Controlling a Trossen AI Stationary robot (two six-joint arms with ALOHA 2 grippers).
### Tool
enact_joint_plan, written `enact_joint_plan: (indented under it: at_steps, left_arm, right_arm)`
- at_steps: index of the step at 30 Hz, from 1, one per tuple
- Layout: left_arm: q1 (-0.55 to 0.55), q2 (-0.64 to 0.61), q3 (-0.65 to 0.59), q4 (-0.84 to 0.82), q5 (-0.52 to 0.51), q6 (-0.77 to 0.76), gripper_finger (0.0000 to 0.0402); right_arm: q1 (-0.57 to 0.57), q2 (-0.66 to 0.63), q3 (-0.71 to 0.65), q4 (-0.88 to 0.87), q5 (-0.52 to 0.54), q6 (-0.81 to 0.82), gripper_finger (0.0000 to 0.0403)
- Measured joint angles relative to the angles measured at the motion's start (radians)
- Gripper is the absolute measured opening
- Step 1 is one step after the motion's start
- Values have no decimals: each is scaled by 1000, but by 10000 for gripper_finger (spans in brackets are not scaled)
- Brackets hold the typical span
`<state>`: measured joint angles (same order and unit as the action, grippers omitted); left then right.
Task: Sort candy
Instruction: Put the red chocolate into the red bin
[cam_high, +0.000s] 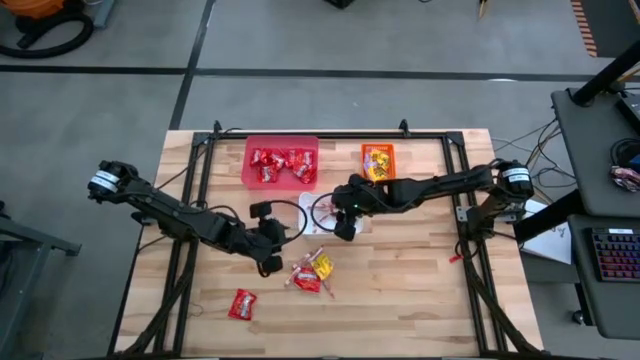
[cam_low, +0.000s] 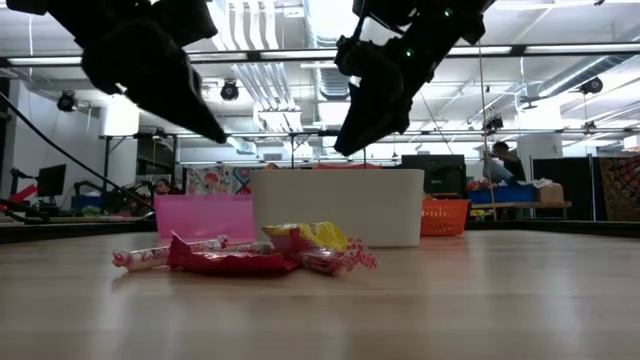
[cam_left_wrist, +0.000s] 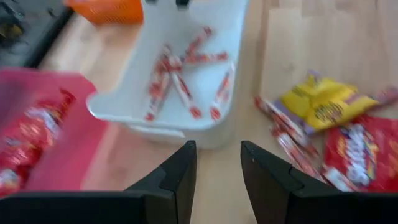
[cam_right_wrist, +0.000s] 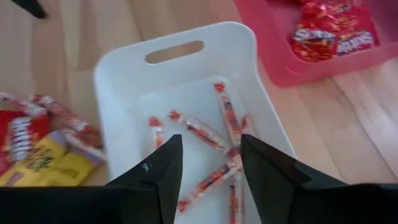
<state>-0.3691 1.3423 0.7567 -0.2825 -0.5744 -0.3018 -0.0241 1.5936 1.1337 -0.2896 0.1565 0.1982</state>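
Observation:
A small heap of candy (cam_high: 311, 273) lies on the wood near the table's middle: a yellow packet (cam_left_wrist: 324, 106), a red packet (cam_left_wrist: 357, 154) and red-and-white sticks (cam_left_wrist: 292, 140). One more red packet (cam_high: 242, 304) lies alone toward the near edge. My left gripper (cam_high: 270, 262) hovers open just left of the heap, holding nothing (cam_left_wrist: 217, 177). My right gripper (cam_high: 345, 226) hangs open above the white bin (cam_right_wrist: 118, 68), where several sticks (cam_right_wrist: 205, 134) lie. In the low view both grippers, left (cam_low: 165, 80) and right (cam_low: 380, 95), are well above the table.
The pink bin (cam_high: 281, 150) holds red packets and stands at the far side, left of the orange bin (cam_high: 378, 148) with yellow packets. The white bin (cam_high: 322, 200) sits between them, nearer the middle. Bare wood stretches along the near edge and the right side.

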Motion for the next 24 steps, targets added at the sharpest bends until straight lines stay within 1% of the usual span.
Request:
enact_joint_plan:
  at_steps: [4, 9, 17, 20, 24]
  left_arm:
    - [-1, 0, 0, -78, 94, -95, 110]
    - [-1, 0, 0, -173, 266, -226, 110]
    - [-29, 0, 0, -212, 499, -380, 110]
    - [-58, -1, 0, -217, 551, -466, 110]
    - [-103, -1, 0, -241, 612, -622, 110]
  right_arm:
    - [12, 0, 44, -62, -19, -14, 148]
    - [33, 0, 91, -128, -27, -47, 140]
    - [49, -1, 124, -180, -27, -67, 139]
    - [49, -1, 124, -181, -27, -73, 142]
    - [48, -1, 124, -180, -27, -87, 143]
